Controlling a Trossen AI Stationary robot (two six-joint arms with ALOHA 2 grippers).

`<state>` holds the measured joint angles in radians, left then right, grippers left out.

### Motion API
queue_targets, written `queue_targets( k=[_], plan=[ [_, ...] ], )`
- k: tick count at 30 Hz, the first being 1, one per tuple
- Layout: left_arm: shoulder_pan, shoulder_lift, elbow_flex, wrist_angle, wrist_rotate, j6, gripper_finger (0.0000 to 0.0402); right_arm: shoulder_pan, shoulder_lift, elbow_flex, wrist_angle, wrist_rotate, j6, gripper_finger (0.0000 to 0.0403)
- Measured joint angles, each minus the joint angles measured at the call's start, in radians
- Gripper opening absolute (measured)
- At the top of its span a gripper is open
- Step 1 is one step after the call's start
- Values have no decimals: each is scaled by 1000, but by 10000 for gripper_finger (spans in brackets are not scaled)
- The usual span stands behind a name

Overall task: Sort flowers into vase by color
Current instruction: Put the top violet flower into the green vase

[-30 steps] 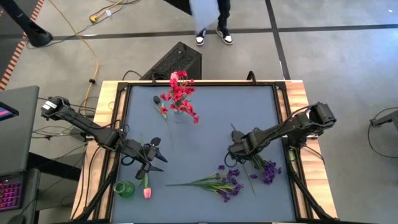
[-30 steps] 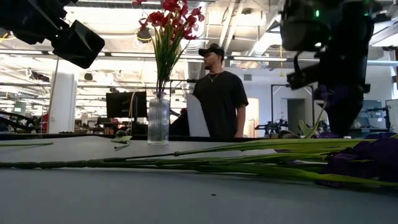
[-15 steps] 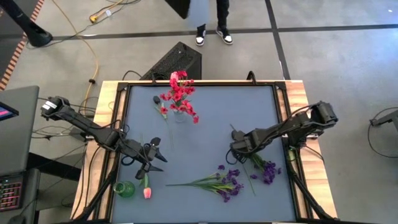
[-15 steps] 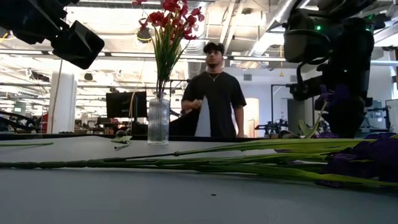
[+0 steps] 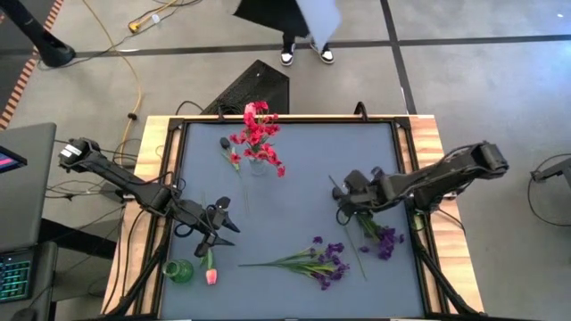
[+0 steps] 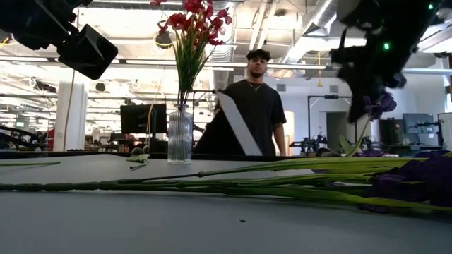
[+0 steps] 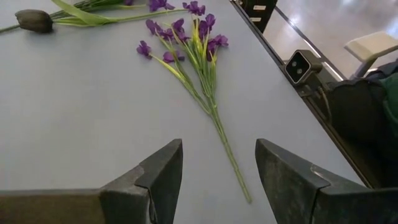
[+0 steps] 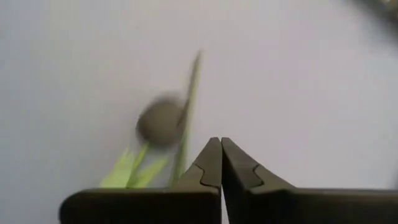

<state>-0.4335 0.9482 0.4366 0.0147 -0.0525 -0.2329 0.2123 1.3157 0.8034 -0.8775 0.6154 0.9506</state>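
A clear vase (image 5: 258, 164) (image 6: 179, 134) holding red flowers (image 5: 256, 135) stands at the table's far middle. At the near left a green vase (image 5: 178, 271) stands beside a pink tulip (image 5: 211, 275). One purple flower bunch (image 5: 319, 262) (image 7: 186, 37) lies flat near the front edge; a second (image 5: 384, 241) lies at the right, its thin stem (image 8: 188, 102) running toward the far side. My right gripper (image 5: 343, 207) (image 8: 221, 140) hovers shut above that stem, which passes beside its fingers. My left gripper (image 5: 223, 234) (image 7: 217, 168) is open above bare table near the tulip.
A person holding a white sheet (image 6: 236, 130) stands beyond the far edge, by a black box (image 5: 254, 89) on the floor. A small camera (image 7: 300, 65) sits on the table's near edge. Bare grey tabletop (image 5: 294, 205) spans the middle.
My right gripper has risen off the table and drawn a little toward the far-right, its arm swinging out to the right. The purple flower below it stays lying where it was. The person behind the table has shifted with the white sheet.
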Motion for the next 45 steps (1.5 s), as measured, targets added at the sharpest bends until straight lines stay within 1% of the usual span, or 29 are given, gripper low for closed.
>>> queue_targets(
  k=[2, 4, 6, 8, 10, 13, 15, 17, 21, 24, 26, 28, 32, 35, 42, 45],
  plan=[
    [0, 0, 0, 0, 0, -9, 190, 0, -43, 10, -1, 79, -29, 35],
    [0, 0, 0, 0, 0, -23, 190, 0, -80, 27, 1, 107, -66, 37],
    [0, 0, 0, 0, 0, -42, 190, 0, -109, 39, 13, 83, -90, 34],
    [0, 0, 0, 0, 0, -54, 190, 0, -128, 41, 31, 28, -92, 32],
    [0, 0, 0, 0, 0, -56, 190, 0, -127, 41, 42, -4, -92, 33],
    [0, 0, 0, 3, -4, -40, 190, -1, -94, 41, 38, -61, -96, 51],
    [0, 0, 0, 5, -10, -40, 190, -11, -60, 41, 40, -127, -96, 75],
    [0, 0, 0, 5, -12, -41, 190, -20, -27, 41, 41, -182, -94, 108],
    [0, 0, 0, 5, -12, -41, 190, -32, 38, 34, 26, -241, -87, 190],
    [0, 0, 0, 3, -11, -41, 190, -40, 66, -15, 28, -303, -91, 247],
    [-4, 0, 0, 3, -11, -40, 190, -34, 62, -57, 51, -321, -86, 272],
    [-5, 0, 0, 3, -11, -33, 190, -22, 44, -95, 95, -327, -71, 286],
    [-5, 0, 0, 3, -11, -23, 190, -1, 25, -155, 191, -358, -33, 291],
    [-5, 0, 0, 3, -12, -23, 190, 6, 33, -191, 238, -359, -16, 291],
    [-5, 0, 0, 3, -14, -26, 190, 11, 113, -197, 245, -347, -6, 289],
    [-5, 0, 0, 3, -15, -38, 190, 20, 148, -194, 245, -341, -5, 276]
  ],
)
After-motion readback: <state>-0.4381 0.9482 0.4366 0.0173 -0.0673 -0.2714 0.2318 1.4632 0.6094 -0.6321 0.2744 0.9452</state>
